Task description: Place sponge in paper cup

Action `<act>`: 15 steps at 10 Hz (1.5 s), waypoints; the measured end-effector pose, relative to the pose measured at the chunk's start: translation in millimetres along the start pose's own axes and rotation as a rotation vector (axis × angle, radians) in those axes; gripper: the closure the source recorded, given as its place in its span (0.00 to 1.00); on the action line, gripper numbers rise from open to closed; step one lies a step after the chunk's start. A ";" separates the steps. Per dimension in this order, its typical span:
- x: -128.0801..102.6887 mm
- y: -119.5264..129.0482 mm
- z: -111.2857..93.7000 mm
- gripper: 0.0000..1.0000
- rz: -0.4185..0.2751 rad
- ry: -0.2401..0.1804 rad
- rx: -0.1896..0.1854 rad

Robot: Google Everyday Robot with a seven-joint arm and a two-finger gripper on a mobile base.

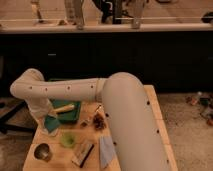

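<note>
At the desk's (155,107) left edge, your gripper (50,125) has its jaws closed on the sponge (52,123), hanging just above the cup (50,131). The sponge is probably light and squashy; keep pinching its top edge while lowering.

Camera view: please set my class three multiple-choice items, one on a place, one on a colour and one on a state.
1. Where does the metal cup stand?
A. near-left corner of the table
B. in the green tray
C. on the floor

2. What colour is the small translucent cup?
A. red
B. green
C. blue

3. What is the gripper, at the table's left side, doing?
A. open and empty
B. shut on the sponge
C. resting on the cloth

Answers: 1 A, it sits by the front left edge; 2 B, it shows pale green; 3 B, the teal pad hangs from the gripper.
</note>
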 end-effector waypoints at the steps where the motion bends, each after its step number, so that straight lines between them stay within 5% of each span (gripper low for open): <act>1: 1.9 -3.4 1.2 1.00 -0.009 -0.005 0.001; 15: 8.6 -9.7 7.6 0.97 -0.025 -0.029 0.014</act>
